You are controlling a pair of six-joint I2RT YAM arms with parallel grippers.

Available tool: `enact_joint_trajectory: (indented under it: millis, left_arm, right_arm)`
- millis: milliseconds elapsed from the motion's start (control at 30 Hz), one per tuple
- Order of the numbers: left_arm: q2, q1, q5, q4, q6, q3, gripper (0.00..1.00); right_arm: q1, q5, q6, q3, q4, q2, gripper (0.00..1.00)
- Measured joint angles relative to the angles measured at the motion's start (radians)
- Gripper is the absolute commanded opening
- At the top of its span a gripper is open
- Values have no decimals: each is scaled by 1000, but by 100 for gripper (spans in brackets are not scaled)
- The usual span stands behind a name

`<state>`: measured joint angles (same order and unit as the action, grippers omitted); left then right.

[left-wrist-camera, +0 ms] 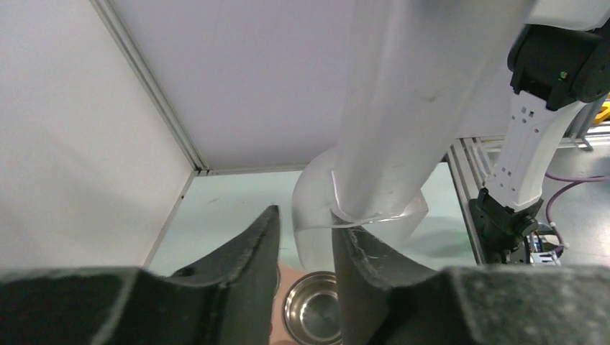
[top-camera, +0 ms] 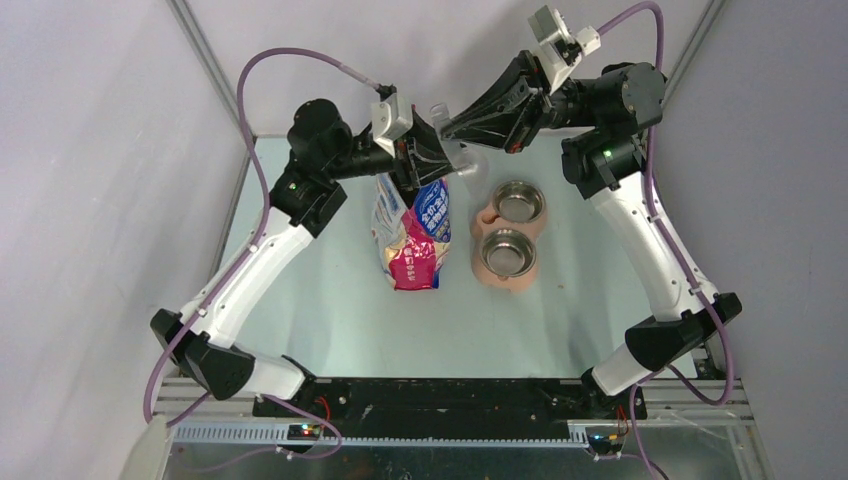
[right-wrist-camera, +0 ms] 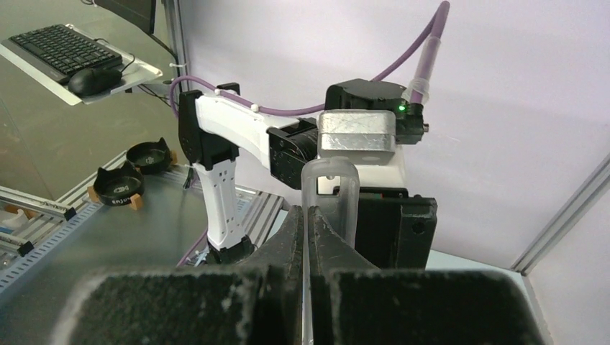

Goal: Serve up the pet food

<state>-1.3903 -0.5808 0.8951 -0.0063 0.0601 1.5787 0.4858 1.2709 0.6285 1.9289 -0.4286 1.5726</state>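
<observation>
Right gripper (right-wrist-camera: pixel 307 215): shut tight on the handle of the clear scoop (right-wrist-camera: pixel 332 192), with the handle's end standing up past the fingertips. Grip plain from the right wrist. From above, the handle showing at the fingertips, with its end out on one side and the cup on the other.

Left gripper (left-wrist-camera: pixel 306 224): jaws partly apart, the gap plain in the left wrist view, nothing pinched between the pads. Just beyond that gap, the scoop's cup, its rim against or very near one finger (left-wrist-camera: pixel 363 262); cannot tell whether touching.

Directly beneath the left gripper, in the top view only: bag (top-camera: pixel 410 240) on the table (top-camera: pixel 330 300), its top end nearest the fingers. Out of sight from both wrists.

Beside the bag, below and beyond the right gripper: nearer bowl (top-camera: pixel 518 203) and farther bowl (top-camera: pixel 508 251), side by side in a pink holder (top-camera: pixel 484 270). One steel bowl also peeking out under the left fingers in the wrist view.

Kibble: not showing in any view; cannot tell where.
</observation>
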Motion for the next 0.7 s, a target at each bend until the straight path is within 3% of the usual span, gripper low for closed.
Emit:
enact_joint_trajectory:
  millis: [300,400,533,600,700]
  left_arm:
    - [-5,-3,0,8,-13,0,1]
    - [-3,-2,-5,8,-10,-5,0]
    - [17,11,-28,-19,-9,-34,0]
    - [39,27,-48,-51,-7,-55,0]
    - [82,61,-72,-113,2,-87,0]
  right_arm:
    - [10,-14,-11,6,-1,0,0]
    - [7,-34,-16,3,1,0,13]
    - [-14,-49,-41,-43,27,-18,44]
    - [-35,-53,-56,-77,52,-31,53]
    - [-68,-67,-77,-124,84,-51,60]
